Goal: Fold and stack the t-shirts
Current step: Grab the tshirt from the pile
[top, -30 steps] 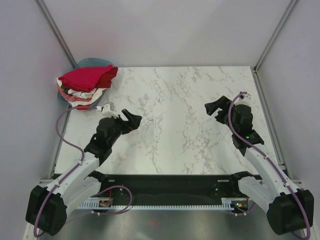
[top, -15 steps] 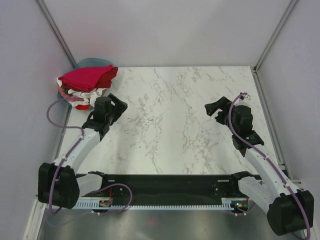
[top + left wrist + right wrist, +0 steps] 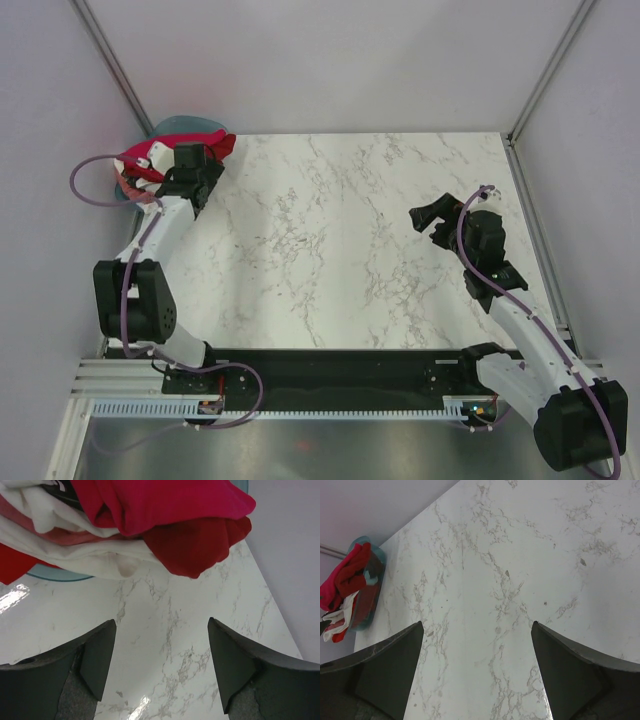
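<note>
at the far left of the table [image 3: 350, 230] the t-shirts [image 3: 150, 520] lie heaped in a teal basin [image 3: 185, 124]; i'm at the first pick, left jaws wide and empty just short of them, right jaws likewise, so next i'd reach in and close on what may be the crimson shirt [image 3: 165, 500]'s hem.

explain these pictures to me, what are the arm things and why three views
These are two robot arms bolted to the near edge of a marble table. One picture looks down from above; the other two come from a camera on each wrist, so the dark shapes below are its fingers. A pile of red, white and pink shirts sits in a teal basin at the far left corner. The left claw hovers open just short of the pile; the right claw is open over the table. Neither holds anything.
</note>
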Motion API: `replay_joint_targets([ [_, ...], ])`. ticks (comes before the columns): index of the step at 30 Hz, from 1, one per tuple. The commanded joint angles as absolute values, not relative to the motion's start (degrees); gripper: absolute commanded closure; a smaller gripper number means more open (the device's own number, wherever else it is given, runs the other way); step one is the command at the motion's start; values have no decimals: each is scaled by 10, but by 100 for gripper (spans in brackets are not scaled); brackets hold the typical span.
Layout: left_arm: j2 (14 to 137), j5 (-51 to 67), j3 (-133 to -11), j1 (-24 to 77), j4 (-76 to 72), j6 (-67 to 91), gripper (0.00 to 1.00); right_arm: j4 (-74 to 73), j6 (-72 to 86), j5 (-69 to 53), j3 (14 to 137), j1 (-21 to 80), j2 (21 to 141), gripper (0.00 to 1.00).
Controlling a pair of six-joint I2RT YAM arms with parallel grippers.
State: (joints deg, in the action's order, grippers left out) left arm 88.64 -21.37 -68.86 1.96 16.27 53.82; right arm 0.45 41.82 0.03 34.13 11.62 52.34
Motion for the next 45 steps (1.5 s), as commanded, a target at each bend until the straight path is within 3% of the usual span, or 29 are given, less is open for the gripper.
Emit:
replay_joint_targets([
  [1, 922, -300, -748, 13, 185, 529, 18, 25, 427, 2, 346, 117, 516, 2],
  [6, 963, -368, -805, 4, 185, 503, 21, 26, 428, 1, 346, 117, 515, 2],
  [13, 1038, -377, -854, -36, 185, 492, 22, 30, 427, -16, 347, 116, 522, 2],
  [15, 1056, -373, -872, -51, 185, 490, 28, 30, 428, -18, 348, 117, 526, 2],
  [16, 1062, -371, -882, -54, 185, 484, 49, 30, 428, -23, 349, 117, 527, 2],
  [18, 1077, -370, -907, -55, 185, 460, 72, 29, 423, -24, 351, 116, 526, 2],
  [19, 1079, -365, -912, -55, 186, 453, 93, 29, 421, -13, 352, 117, 526, 2],
  [20, 1078, -352, -916, -54, 185, 454, 98, 29, 422, -11, 351, 116, 529, 2],
  [31, 914, -304, -878, -7, 185, 452, 98, 33, 418, -16, 350, 116, 541, 2],
  [37, 787, -308, -910, 112, 186, 408, 98, 33, 412, -7, 346, 116, 529, 2],
  [45, 685, -253, -1019, 375, 191, 472, 98, 16, 400, 19, 349, 116, 492, 2],
])
